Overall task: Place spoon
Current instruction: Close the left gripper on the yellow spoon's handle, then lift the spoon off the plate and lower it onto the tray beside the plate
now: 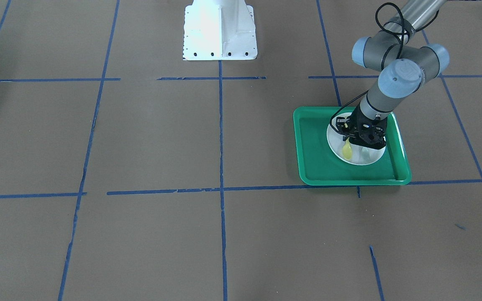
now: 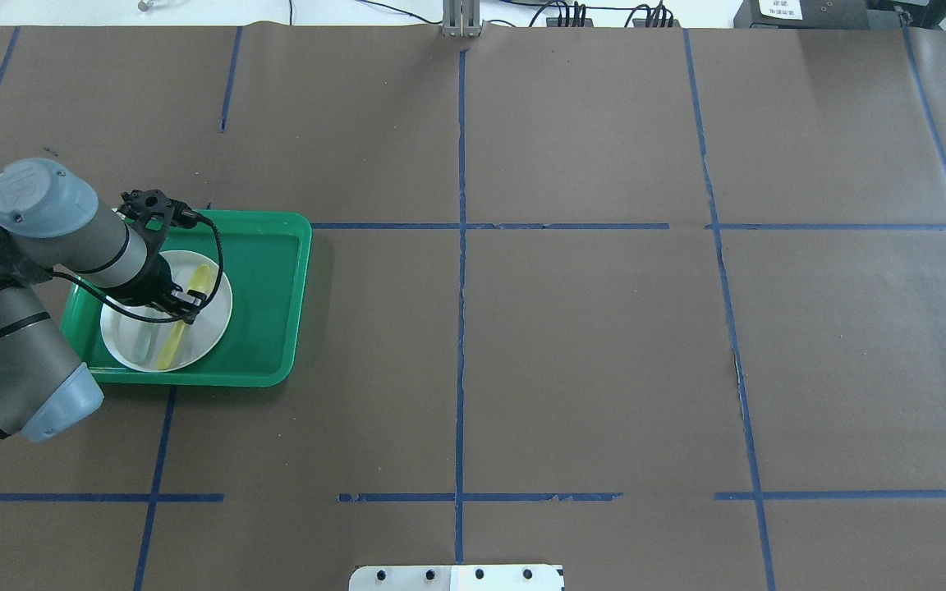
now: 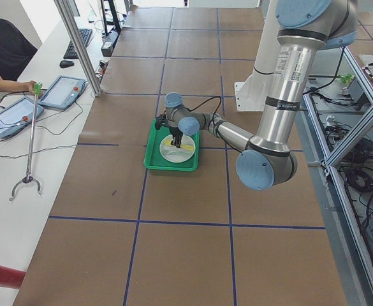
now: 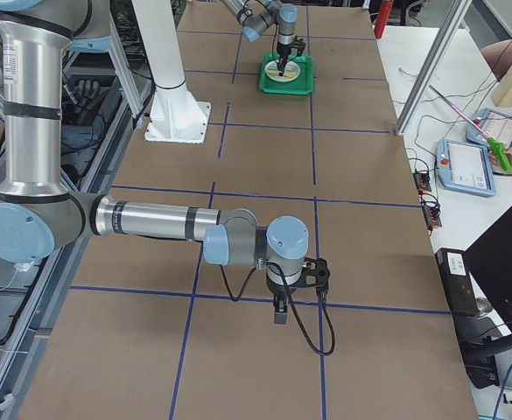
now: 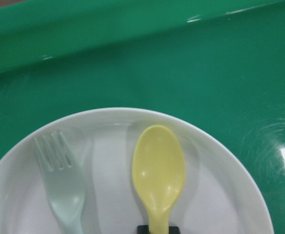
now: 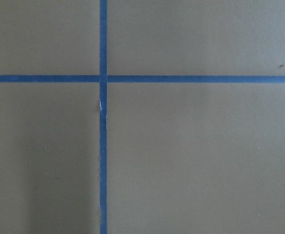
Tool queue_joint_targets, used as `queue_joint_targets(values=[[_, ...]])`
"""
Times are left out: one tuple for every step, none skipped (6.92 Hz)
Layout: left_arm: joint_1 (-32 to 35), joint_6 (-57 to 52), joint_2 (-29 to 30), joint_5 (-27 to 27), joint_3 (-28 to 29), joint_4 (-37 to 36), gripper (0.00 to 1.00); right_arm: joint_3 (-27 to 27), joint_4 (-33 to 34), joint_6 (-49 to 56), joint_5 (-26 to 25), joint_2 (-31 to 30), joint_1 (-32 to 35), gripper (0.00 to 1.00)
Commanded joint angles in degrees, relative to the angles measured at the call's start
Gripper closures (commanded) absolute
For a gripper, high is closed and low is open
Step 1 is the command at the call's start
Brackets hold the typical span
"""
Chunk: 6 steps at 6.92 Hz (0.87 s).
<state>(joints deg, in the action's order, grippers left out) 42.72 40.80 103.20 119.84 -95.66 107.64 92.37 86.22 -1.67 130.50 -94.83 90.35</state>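
The yellow spoon (image 5: 159, 170) lies along the white plate (image 5: 225, 195) with its bowl towards the tray's rim. It also shows in the overhead view (image 2: 201, 279) and in the front-facing view (image 1: 347, 150). My left gripper (image 2: 183, 302) stands low over the plate (image 2: 214, 324), and its dark fingertips (image 5: 157, 229) sit tight at the spoon's handle, shut on it. The plate rests in the green tray (image 2: 268, 287). My right gripper (image 4: 279, 313) hangs over bare table far from the tray; I cannot tell whether it is open or shut.
A pale grey-green fork (image 5: 59, 185) lies on the plate beside the spoon. The tray (image 1: 316, 167) has a raised rim. The white robot base (image 1: 220, 29) stands at the table's middle edge. Blue tape lines cross the brown table (image 2: 588, 345).
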Motion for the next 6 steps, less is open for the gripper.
queue_joint_targets(values=[[0.34, 0.51, -0.19, 0.04, -3.81, -0.15, 1.0, 0.0, 0.0, 0.0, 0.02, 0.0, 0.0, 0.0], [0.69, 6.69, 0.59, 0.04, -5.75, -0.94, 1.0, 0.0, 0.0, 0.0, -0.07, 0.0, 0.0, 0.0], [0.35, 11.1, 1.64, 0.04, -5.59, -0.86, 1.0, 0.0, 0.0, 0.0, 0.02, 0.0, 0.0, 0.0], [0.17, 15.23, 3.83, -0.05, -4.55, -0.94, 1.0, 0.0, 0.0, 0.0, 0.02, 0.0, 0.0, 0.0], [-0.79, 19.1, 6.55, -0.05, -0.88, -0.94, 1.0, 0.0, 0.0, 0.0, 0.02, 0.0, 0.0, 0.0], [-1.93, 22.97, 8.58, -0.14, 1.51, -0.94, 1.0, 0.0, 0.0, 0.0, -0.07, 0.0, 0.0, 0.0]])
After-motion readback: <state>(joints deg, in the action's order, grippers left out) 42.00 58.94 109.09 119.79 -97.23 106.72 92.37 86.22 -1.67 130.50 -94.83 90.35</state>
